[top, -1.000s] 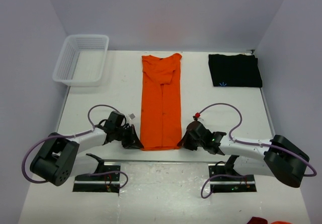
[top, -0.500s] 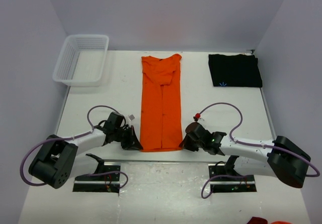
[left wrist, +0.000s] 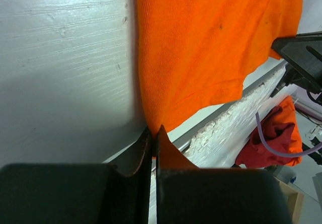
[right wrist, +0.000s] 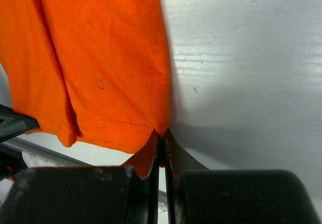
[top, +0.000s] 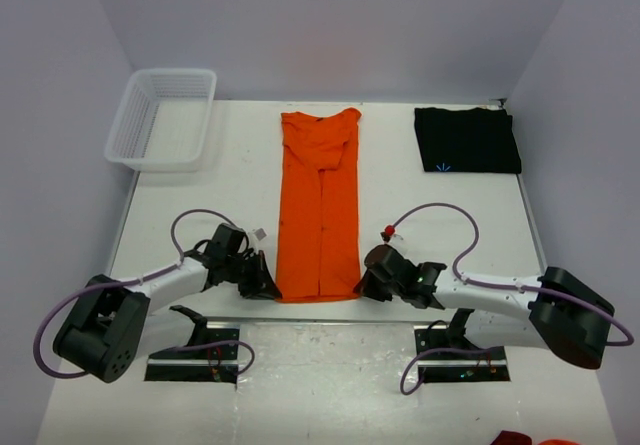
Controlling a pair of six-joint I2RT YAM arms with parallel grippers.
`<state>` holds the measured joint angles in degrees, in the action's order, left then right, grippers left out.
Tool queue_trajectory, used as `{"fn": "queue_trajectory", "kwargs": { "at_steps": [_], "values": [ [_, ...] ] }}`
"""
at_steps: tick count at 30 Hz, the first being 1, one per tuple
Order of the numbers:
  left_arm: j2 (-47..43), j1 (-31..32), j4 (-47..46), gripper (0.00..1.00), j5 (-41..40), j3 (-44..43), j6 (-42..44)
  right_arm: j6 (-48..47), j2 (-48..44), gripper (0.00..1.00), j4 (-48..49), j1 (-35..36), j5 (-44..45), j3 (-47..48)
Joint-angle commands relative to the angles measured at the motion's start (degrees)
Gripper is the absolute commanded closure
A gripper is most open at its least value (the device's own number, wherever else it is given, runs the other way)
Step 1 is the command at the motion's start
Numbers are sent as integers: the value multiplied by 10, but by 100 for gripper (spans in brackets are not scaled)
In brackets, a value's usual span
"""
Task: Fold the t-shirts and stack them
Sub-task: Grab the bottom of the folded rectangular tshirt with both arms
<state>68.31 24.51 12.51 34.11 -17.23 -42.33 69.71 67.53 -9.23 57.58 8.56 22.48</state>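
At the near right, off the surface's edge, lies a bunched red cloth (top: pixel 512 437). Just ahead of the arm bases, the left gripper (top: pixel 268 287) sits low at the near left corner of the orange shirt (top: pixel 320 205). Its jaws are pressed together on the hem corner, and the left wrist view (left wrist: pixel 153 131) shows the cloth caught between them. The right gripper (top: pixel 362 287) mirrors it at the near right corner, jaws pinching that hem corner in the same way (right wrist: pixel 162 133). The orange shirt lies folded into a long narrow strip down the middle of the surface (top: pixel 220 195), hem near, collar far. At the far right lies the black shirt (top: pixel 467 140), folded into a flat rectangle, well apart from the orange one. A white mesh basket (top: pixel 130 115) stands at the far left corner.
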Motion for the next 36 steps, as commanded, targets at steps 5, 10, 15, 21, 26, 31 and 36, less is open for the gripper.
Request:
{"fn": "queue_trajectory", "kwargs": {
  "at_steps": [5, 10, 15, 21, 26, 31, 36],
  "values": [
    [-16, 3, 42, 100, -20, -4, 28, 7, 22, 100, -108, 47, 47, 7],
    [-42, 3, 44, 100, -17, -1, 23, 21, 37, 100, -157, 108, 80, 51],
    [-84, 3, 49, 100, -13, 3, 17, 36, 50, 100, -213, 136, 116, 90],
    [-135, 3, 64, 100, 6, 7, -8, 34, 23, 100, -261, 138, 137, 109],
    [-168, 4, 90, 100, 9, -7, -23, 19, 11, 100, -272, 139, 142, 121],
    [-153, 6, 94, 100, 16, -19, -17, -4, 28, 100, -250, 139, 137, 128],
    [-128, 10, 82, 100, 25, -31, -6, -24, 31, 100, -247, 138, 138, 142]
  ]
}}
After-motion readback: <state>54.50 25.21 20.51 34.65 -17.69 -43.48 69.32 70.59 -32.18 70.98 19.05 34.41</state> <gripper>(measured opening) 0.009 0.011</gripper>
